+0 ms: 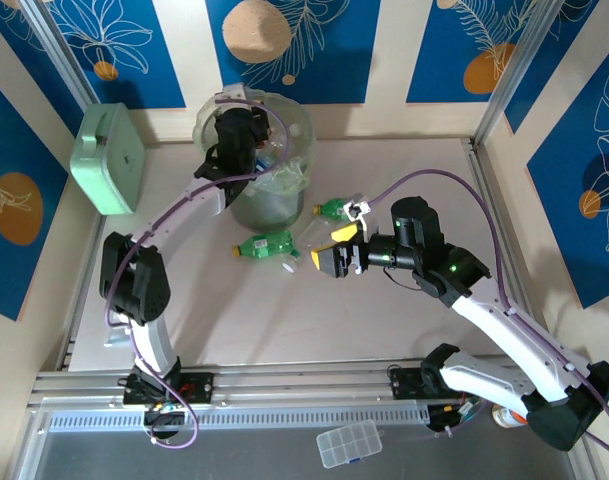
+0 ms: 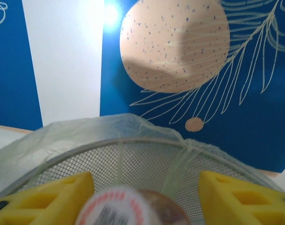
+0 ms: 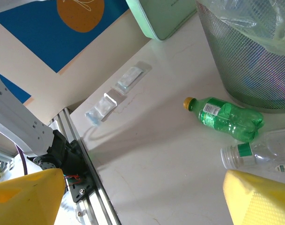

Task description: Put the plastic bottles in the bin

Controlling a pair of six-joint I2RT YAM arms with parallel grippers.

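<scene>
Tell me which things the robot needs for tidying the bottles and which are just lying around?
For the job: the bin; a green bottle in front of it; another green bottle further right; a clear bottle beside the first; a red-labelled bottle over the bin.
Just lying about: the mint-green box; a small clear compartment case; flat clear packets.

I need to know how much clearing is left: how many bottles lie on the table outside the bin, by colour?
Green plastic bottles with yellow caps: 2
Clear plastic bottle with a green label: 1
Total: 3
</scene>
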